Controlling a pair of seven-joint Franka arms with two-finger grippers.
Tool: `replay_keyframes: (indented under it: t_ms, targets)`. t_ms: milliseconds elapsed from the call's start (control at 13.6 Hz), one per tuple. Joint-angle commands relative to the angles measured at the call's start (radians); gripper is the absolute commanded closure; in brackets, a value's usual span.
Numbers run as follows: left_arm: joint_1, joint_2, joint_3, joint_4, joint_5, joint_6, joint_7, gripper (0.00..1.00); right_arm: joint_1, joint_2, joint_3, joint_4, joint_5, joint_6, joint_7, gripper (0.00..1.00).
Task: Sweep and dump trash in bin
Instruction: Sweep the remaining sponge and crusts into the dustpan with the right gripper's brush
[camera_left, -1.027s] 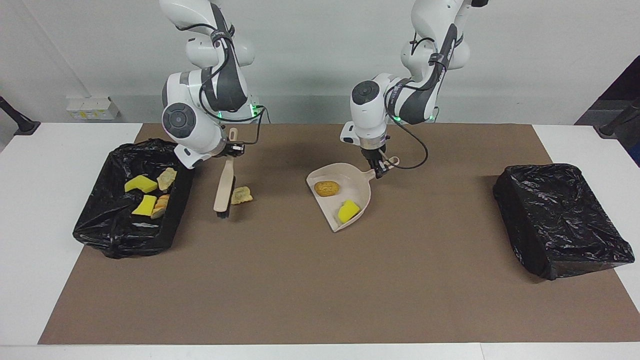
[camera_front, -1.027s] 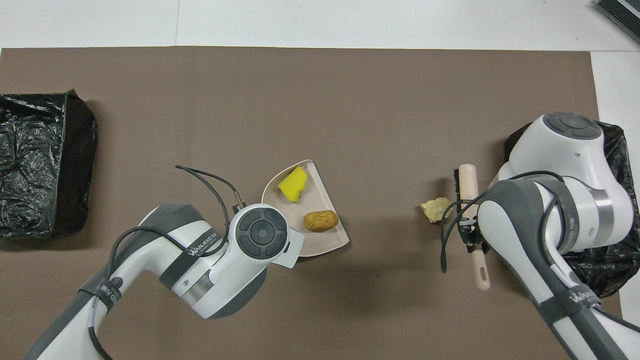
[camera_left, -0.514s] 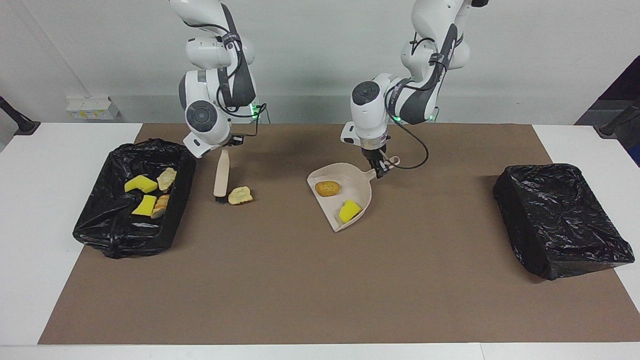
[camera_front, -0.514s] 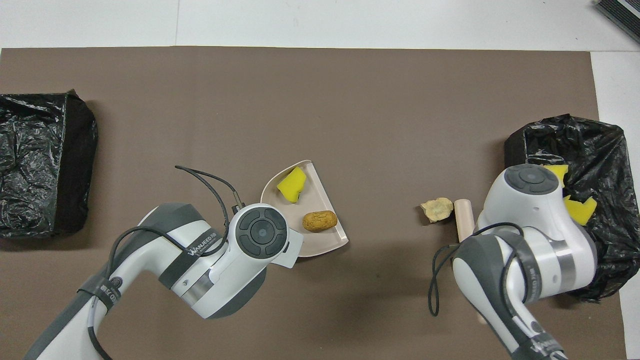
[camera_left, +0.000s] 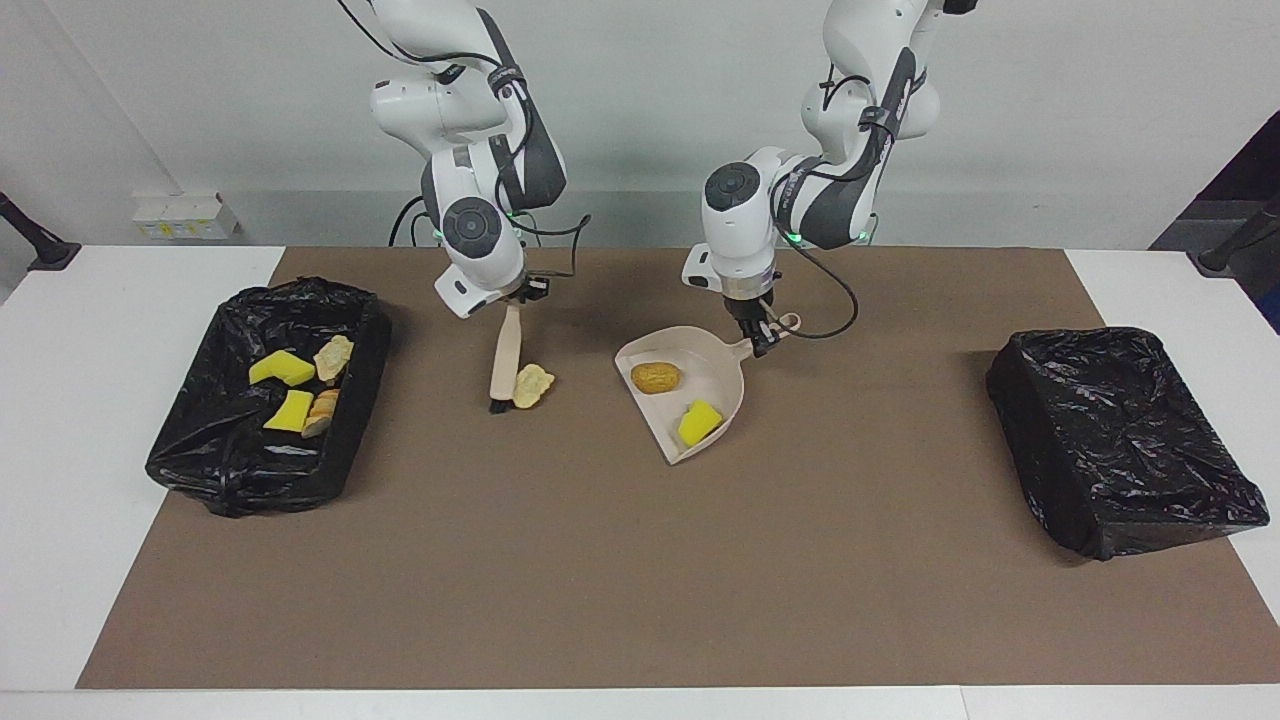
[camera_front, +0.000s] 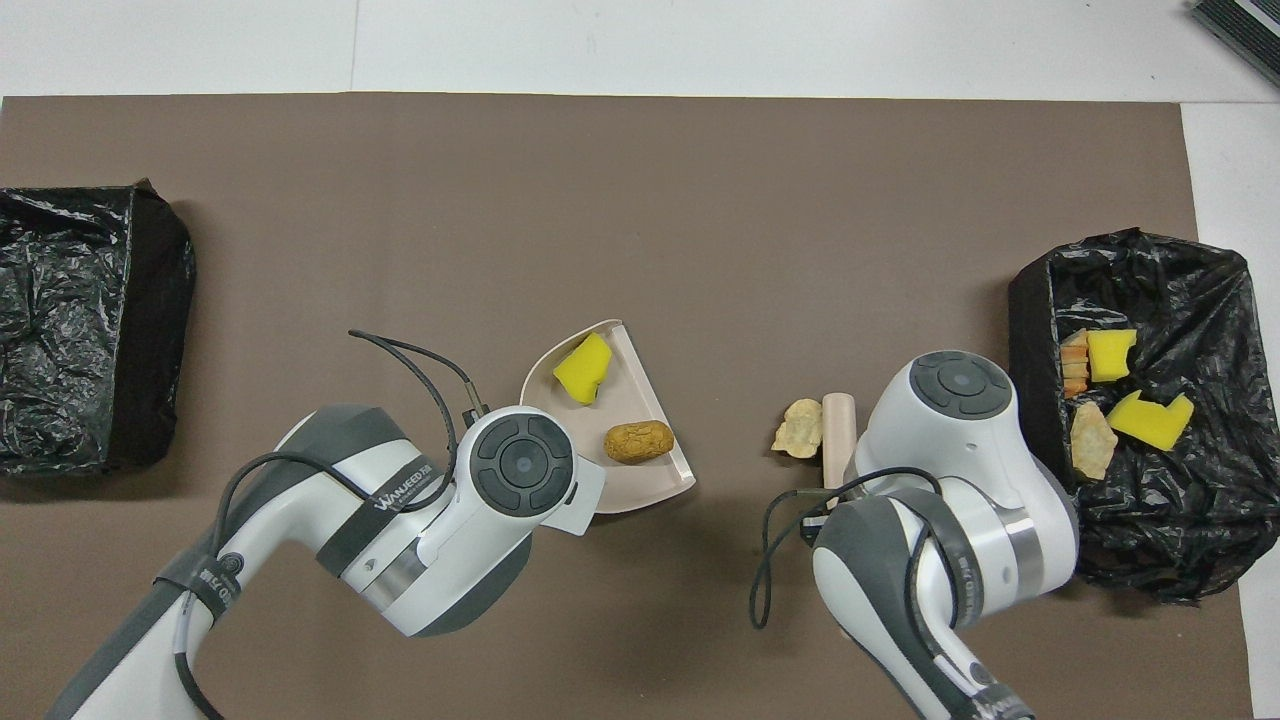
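Note:
My right gripper (camera_left: 515, 296) is shut on the handle of the beige brush (camera_left: 505, 358), whose black bristles rest on the mat. A pale lump of trash (camera_left: 531, 386) lies against the brush on the side toward the dustpan; both show in the overhead view, the lump (camera_front: 799, 428) beside the brush (camera_front: 836, 438). My left gripper (camera_left: 760, 340) is shut on the handle of the beige dustpan (camera_left: 704, 362), which rests on the mat. A brown roll (camera_left: 655, 377) and a yellow sponge piece (camera_left: 698, 422) lie in the dustpan (camera_front: 640, 395).
A black-lined bin (camera_left: 300, 292) at the right arm's end holds two yellow sponges, a pale lump and a bread piece. A second black-lined bin (camera_left: 1120, 440) stands at the left arm's end. A brown mat (camera_left: 640, 580) covers the table.
My right gripper has swept the brush away from the bin toward the dustpan, pushing the pale lump along the mat. The left gripper and dustpan have not moved.

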Motion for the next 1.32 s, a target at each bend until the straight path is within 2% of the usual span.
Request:
replay_keyframes:
  t_ms: [0,147,293,440,587,734,954,1247]
  targets:
    - [0.012,-0.004,-0.007,-0.003,0.019,0.008,-0.011,1.00,0.075,0.060,0.002,0.041,0.070,0.067,0.016,1.00]
    - [0.012,-0.004,-0.009,-0.003,0.019,0.006,-0.008,1.00,0.120,0.091,0.002,0.062,0.170,0.117,-0.032,1.00]
    - [0.012,-0.004,-0.009,-0.003,0.019,0.016,-0.003,1.00,0.124,0.097,0.002,0.065,0.279,0.147,-0.165,1.00]
    - [0.012,0.004,-0.009,-0.003,0.019,0.028,-0.002,1.00,0.124,0.097,0.002,0.064,0.452,0.177,-0.279,1.00]
    - [0.014,0.007,-0.009,-0.003,0.017,0.043,0.009,1.00,0.124,0.097,0.002,0.064,0.605,0.198,-0.326,1.00]
    - [0.015,0.010,-0.004,-0.003,0.017,0.057,0.041,1.00,0.138,0.097,0.002,0.068,0.692,0.215,-0.341,1.00]
    - [0.026,0.019,0.001,-0.003,0.017,0.094,0.102,1.00,0.124,0.073,-0.011,0.065,0.663,0.188,-0.335,1.00]
    - [0.043,0.021,0.002,-0.013,0.017,0.138,0.139,1.00,-0.006,0.019,-0.010,0.096,0.470,0.045,-0.327,1.00]
